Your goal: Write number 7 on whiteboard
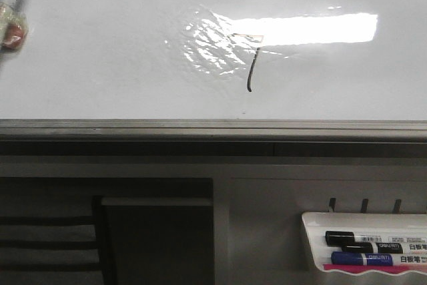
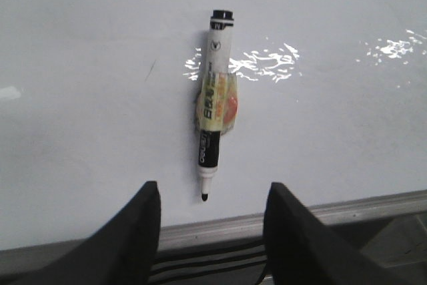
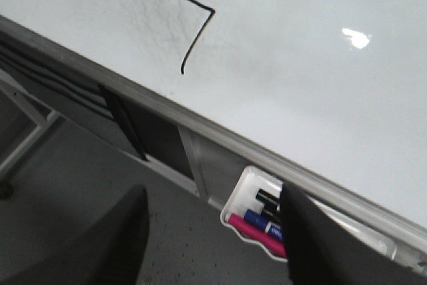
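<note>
1. Here the whiteboard fills the upper part of the front view, lying flat with its grey edge strip toward the robot; a wrinkled, glaring patch sits near its middle.
2. The number 7 is drawn on the board at the edge of that glare. The right wrist view shows it whole: a short top stroke joined to a longer, slightly curved downstroke, both unbroken.
3. A marker with a black cap end and a taped yellow-and-orange wrapping lies loose on the board, its bare tip pointing toward the edge strip. In the front view it appears at the far left, well apart from the digit.
4. The left hand hovers over the board's edge with its jaws spread wide and nothing between them; the marker lies just beyond the fingertips, untouched.
5. The right hand is likewise spread apart and empty, held above the marker tray, which hangs below the board's edge and holds spare black, blue and red pens.
6. Judged progress: the digit reads as complete and the marker is already set down, so the writing appears done. At most, capping or stowing the marker would remain, and the task sentence does not ask for that.
</note>
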